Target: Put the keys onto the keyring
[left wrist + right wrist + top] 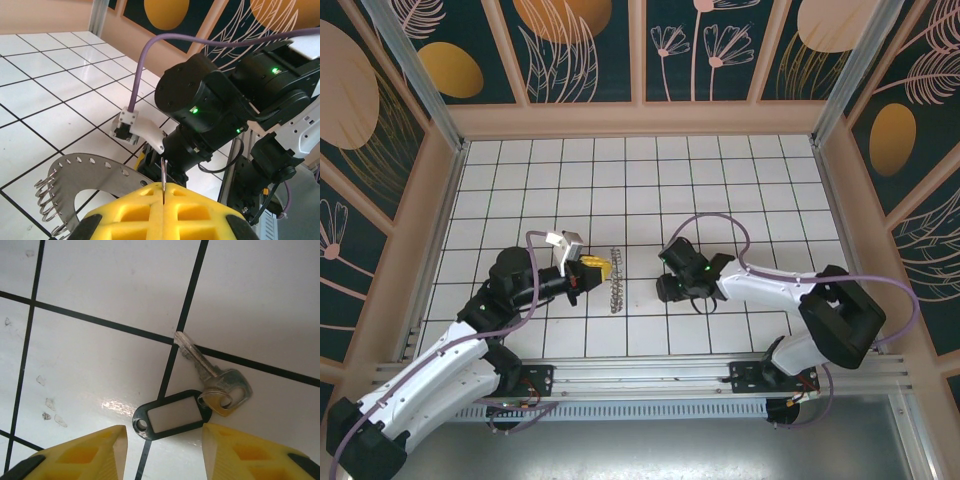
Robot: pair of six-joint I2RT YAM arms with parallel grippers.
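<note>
Noted white gridded table (620,170), floral panels (580,50). Found left gripper (162,192) clamped on keyring (95,172), right gripper (164,437) spread above key (215,377), blank tag (172,415).

- The left gripper (163,194) fills the bottom edge, its yellow jaws pressed together on a thin metal strip (163,172) that is seen edge-on and sticks up from the seam.
- Just left of the jaws sits a curved metal plate (95,172) with a row of small holes along its rim; its lower right part is hidden behind the jaws.
- Wire rings (47,200) hang in a bunch from the plate's left end.
- Beyond the strip looms the black right arm (200,105), with green lights glowing.
- A purple cable (145,60) runs down into a white connector (131,119).
- The desk (45,85) is white tile with black grid lines.
</note>
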